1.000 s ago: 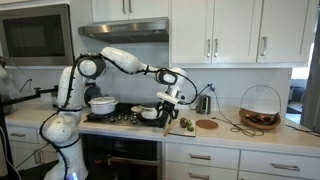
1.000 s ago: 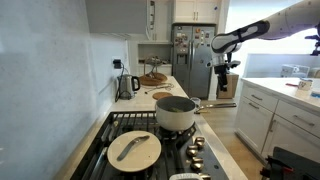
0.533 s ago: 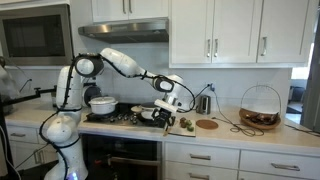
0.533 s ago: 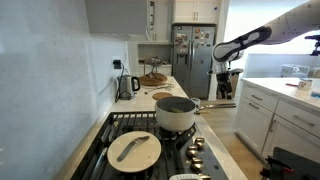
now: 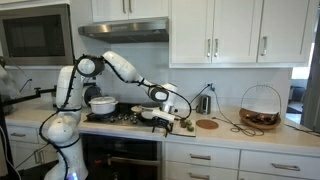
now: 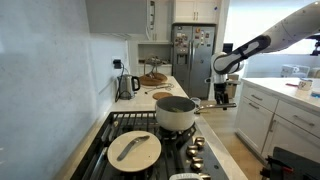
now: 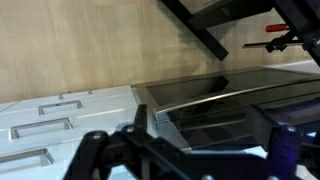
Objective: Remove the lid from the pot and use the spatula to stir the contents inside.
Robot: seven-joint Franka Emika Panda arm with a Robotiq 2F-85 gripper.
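Gripper (image 6: 222,94) wide open and empty near the pot (image 6: 176,115); a careless sideways swing could knock it over.

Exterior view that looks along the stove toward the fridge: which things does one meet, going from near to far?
In an exterior view: white plate with spatula → small pot → round wooden board → basket → fridge.

Black stovetop (image 6: 128,122) under 2 white pots (image 6: 176,113), counter (image 6: 146,101) under kettle (image 6: 128,85)
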